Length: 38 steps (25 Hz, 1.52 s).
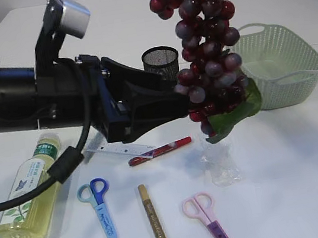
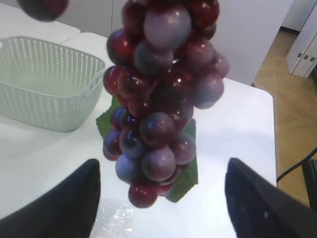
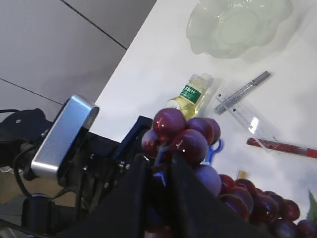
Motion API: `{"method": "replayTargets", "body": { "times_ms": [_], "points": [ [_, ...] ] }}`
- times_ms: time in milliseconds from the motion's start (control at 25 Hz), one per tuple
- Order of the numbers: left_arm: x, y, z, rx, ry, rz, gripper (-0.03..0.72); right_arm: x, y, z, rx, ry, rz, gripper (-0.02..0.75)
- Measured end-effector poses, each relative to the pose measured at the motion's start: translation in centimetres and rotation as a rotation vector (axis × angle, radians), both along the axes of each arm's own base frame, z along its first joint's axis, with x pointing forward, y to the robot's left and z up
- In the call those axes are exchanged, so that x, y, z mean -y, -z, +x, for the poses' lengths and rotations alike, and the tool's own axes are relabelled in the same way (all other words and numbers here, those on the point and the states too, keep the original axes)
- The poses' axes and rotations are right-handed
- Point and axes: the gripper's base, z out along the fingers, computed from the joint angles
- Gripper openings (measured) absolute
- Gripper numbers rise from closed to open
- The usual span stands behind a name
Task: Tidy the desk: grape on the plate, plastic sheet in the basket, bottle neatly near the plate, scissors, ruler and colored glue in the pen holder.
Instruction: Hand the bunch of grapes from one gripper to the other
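Observation:
The grape bunch, dark red with a green leaf, hangs in mid-air over the crumpled plastic sheet. My right gripper is shut on its top stem. My left gripper reaches in from the left, open, its fingers spread on either side of the bunch's lower end without touching it. The bottle lies on its side at front left. Blue scissors, pink scissors, a gold glue pen, a red glue pen and the ruler lie on the table. The pale green plate shows in the right wrist view.
The black mesh pen holder stands behind my left gripper. The green basket stands at the right, close to the hanging bunch. A silver pen lies by the ruler. My left arm spans the left half of the table.

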Motion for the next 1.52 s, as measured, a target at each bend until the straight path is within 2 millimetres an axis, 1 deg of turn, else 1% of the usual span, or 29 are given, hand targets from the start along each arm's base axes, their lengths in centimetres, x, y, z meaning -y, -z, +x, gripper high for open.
{"method": "replayTargets", "body": {
  "times_ms": [120,360,600,840,1040,1240,1520],
  "points": [
    [0.4,0.1,0.6,0.004,-0.009,0.007,0.588,0.0,0.0,0.0,0.002,-0.003,0.000,0.115],
    [1.1,-0.2,1.6,0.016,-0.012,-0.005,0.598,0.0,0.0,0.0,0.002,-0.003,0.000,0.115],
    [1.5,-1.3,2.4,0.049,-0.014,-0.026,0.600,-0.1,0.0,0.0,0.008,-0.005,-0.001,0.115],
    [1.8,-1.8,1.9,0.047,0.044,-0.067,0.568,-0.1,0.0,0.0,0.023,-0.014,-0.007,0.115],
    [1.9,-1.9,1.8,0.046,0.062,-0.078,0.561,-0.1,-0.1,0.2,0.050,-0.002,-0.007,0.115],
    [2.1,-2.1,2.1,0.051,0.060,-0.083,0.591,-0.1,-0.2,0.2,0.055,-0.001,-0.001,0.114],
    [2.4,-3.0,2.8,0.086,0.028,-0.078,0.601,-0.3,-0.4,0.2,0.070,-0.019,0.030,0.114]
  ]
}}
